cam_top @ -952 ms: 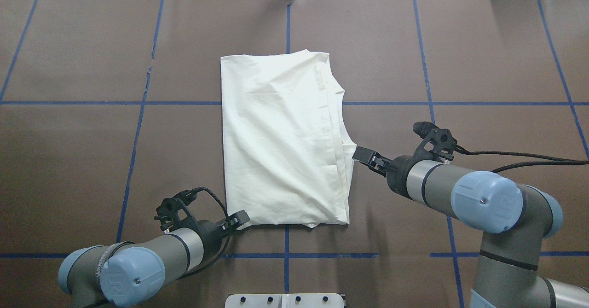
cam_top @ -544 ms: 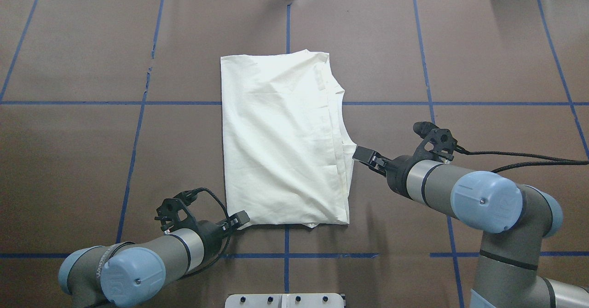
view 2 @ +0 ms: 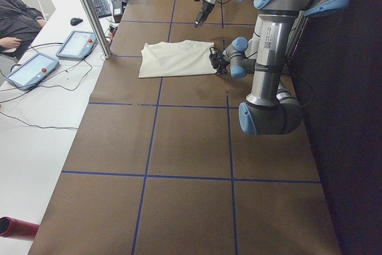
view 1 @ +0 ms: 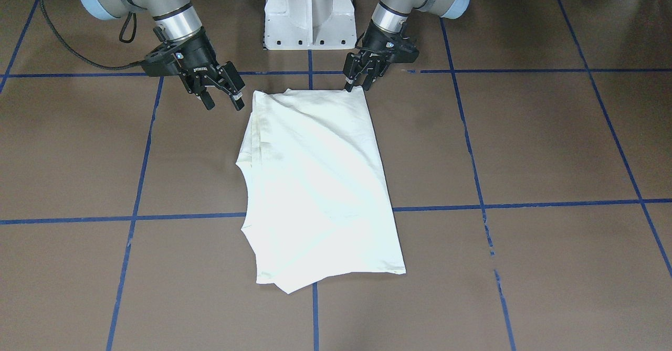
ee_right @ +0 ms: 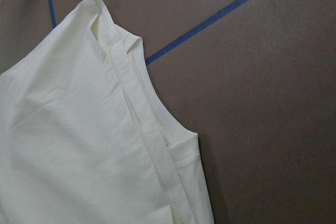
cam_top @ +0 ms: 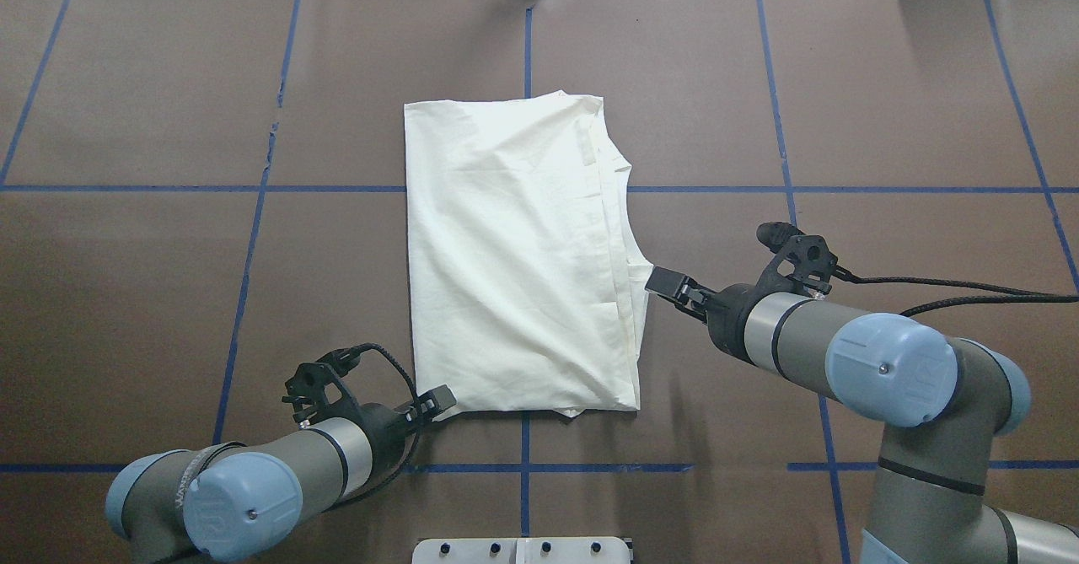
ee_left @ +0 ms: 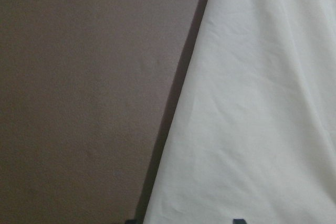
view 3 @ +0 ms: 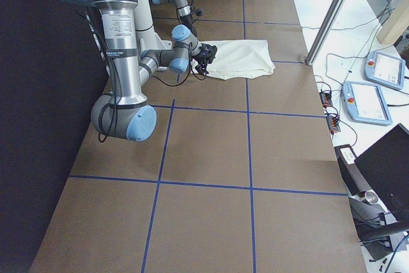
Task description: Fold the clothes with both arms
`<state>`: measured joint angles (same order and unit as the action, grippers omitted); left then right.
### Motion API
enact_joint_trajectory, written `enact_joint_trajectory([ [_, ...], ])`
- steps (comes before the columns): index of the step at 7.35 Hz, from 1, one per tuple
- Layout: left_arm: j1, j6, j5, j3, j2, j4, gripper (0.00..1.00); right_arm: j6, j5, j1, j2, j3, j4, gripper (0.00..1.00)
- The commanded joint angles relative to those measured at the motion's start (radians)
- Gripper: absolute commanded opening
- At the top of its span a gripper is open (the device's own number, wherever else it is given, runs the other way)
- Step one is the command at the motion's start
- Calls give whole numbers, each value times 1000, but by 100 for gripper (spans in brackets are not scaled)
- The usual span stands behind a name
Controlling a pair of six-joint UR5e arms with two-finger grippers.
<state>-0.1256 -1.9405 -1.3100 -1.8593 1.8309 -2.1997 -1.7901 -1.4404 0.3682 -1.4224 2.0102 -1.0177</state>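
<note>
**Position.** The shirt (cam_top: pixel 514 269) lies on the middle of the desk (cam_top: pixel 169 294), plain cream side up. It is folded to a long strip that runs from near to far. No print shows.

**Hands.** The left hand (view 1: pixel 357 84) sits at the strip's near left corner with its fingers apart and nothing gripped. Its wrist view shows the cloth edge running between the two fingertips. The right hand (view 1: pixel 224 103) hovers just beside the right edge, also spread and empty.

**Risks, as judged:**
1. The right edge is a stack of loose layers with a stitched hem (ee_right: pixel 147 129) on top. A shallow pinch there would likely take the upper layer alone, and the strip would peel open on lifting.
2. The left hand has only a corner to bite. A thin hold may slip free.
3. The hands stand at unequal points along the strip. Lifting from these points could drag the cloth askew.
4. Low fingertips may snag the brown desk cover.
</note>
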Motion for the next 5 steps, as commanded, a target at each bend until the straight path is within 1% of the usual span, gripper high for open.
enact_joint_trajectory([
  [1,1,0,-1,0,1,0,69,0,0,0,-1,-1,-1,100],
  [4,3,-1,0,9,4,0,68,0,0,0,-1,-1,-1,100],
  [5,3,-3,0,9,4,0,66,0,0,0,-1,-1,-1,100],
])
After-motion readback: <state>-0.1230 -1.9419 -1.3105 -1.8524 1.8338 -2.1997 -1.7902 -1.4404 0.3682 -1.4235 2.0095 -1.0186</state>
